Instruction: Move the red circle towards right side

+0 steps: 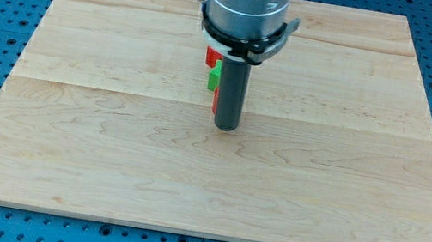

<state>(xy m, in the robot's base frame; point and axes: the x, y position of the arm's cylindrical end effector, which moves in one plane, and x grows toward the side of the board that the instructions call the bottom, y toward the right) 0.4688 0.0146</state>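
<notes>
My tip point(225, 127) rested on the wooden board point(103, 173); no jaws to judge. Red block point(212, 54), green block point(214, 75) and another red sliver point(214, 99) sat just left, shapes hidden.

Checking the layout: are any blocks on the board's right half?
No: the red and green blocks show only left of my tip.

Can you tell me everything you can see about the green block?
Only a small bright sliver of the green block shows, so its shape cannot be told. It sits near the board's middle, peeking out at the view's left of the dark rod. A red piece shows just above it, another reddish sliver below. My tip rests slightly lower.
</notes>
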